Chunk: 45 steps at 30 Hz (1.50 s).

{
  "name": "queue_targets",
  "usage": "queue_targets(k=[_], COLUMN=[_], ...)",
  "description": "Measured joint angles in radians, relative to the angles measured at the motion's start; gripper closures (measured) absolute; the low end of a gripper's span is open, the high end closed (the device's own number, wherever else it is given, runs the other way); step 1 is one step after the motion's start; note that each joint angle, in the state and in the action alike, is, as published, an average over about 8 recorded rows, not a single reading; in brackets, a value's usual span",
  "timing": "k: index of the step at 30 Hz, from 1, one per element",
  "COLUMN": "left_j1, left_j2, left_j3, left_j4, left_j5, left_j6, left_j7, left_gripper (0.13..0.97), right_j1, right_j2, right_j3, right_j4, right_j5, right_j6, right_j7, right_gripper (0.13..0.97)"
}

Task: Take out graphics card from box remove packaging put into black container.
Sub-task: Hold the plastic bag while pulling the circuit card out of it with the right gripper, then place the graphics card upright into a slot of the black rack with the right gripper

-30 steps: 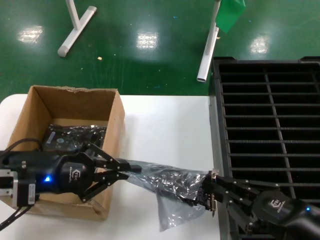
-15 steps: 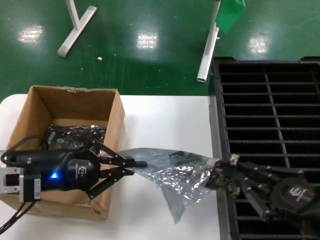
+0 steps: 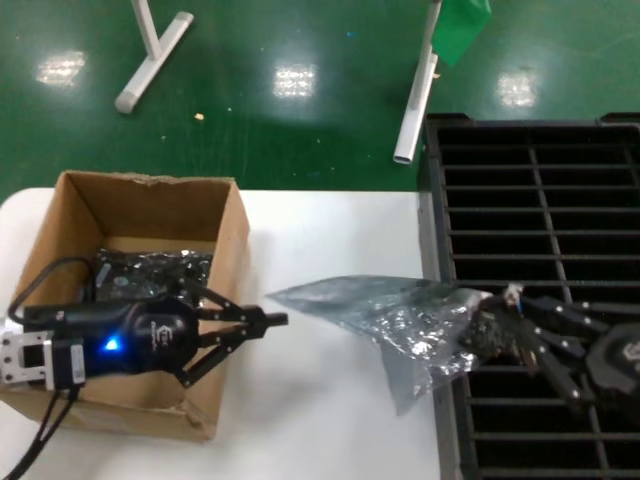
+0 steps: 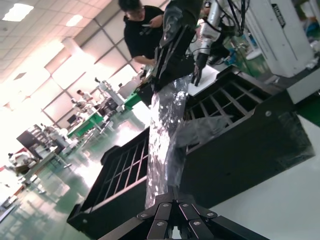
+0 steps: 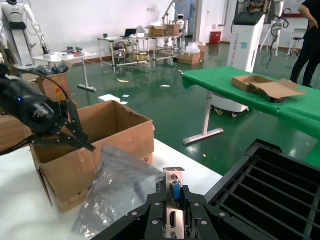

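On a white table over green flooring, my right gripper is clamping the graphics card above the black container, the packaging trailing leftward. My left gripper is sitting closed beside the box, pinching nothing.

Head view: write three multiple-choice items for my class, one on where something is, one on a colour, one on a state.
1. Where is the right gripper?
A. inside the box
B. at the black container's near-left edge
C. on the floor

2. What colour is the floor?
A. green
B. red
C. yellow

3. What is the left gripper doing?
A. clamping the packaging
B. shut on nothing
C. gripping the box wall

Answers:
1 B, it sits over the black container with the graphics card.
2 A, glossy green beyond the table.
3 B, its tips meet beside the box, apart from the packaging.
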Motion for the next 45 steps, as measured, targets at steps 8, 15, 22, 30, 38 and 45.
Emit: queue_targets(k=[8,15,22,30,38,45], left_j1=[-0.154,-0.260,-0.316,-0.331,-0.248,-0.106], left_j2=[0.064,0.103,0.112,0.123,0.121,0.106], left_j3=[0.085,0.110,0.096,0.084,0.116,0.100], left_j4=[0.328,0.507,0.565,0.559,0.425,0.239], left_j5=[-0.041,-0.043,-0.004,0.028,-0.042,-0.123], left_j6=[0.025,0.029,0.029,0.029,0.029,0.029], left_j7=[0.135,0.189,0.201,0.197,0.143,0.048], left_gripper=[0.955,0.955,0.955,0.955,0.955,0.955], right_j1=[0.163,0.270,0.282,0.212,0.129,0.191], right_j2=[-0.012,-0.131,-0.171,-0.114,-0.014,0.101], right_j3=[-0.094,-0.128,-0.113,-0.017,0.108,0.118], right_j4=[0.008,0.010,0.010,0.010,0.010,0.010], right_j5=[-0.219,-0.422,-0.444,-0.259,-0.141,-0.181], right_j6=[-0.042,-0.151,-0.213,-0.248,-0.300,-0.347], right_j7=[0.301,0.527,0.578,0.458,0.283,0.155], right_gripper=[0.898,0.899,0.899,0.899,0.899,0.899])
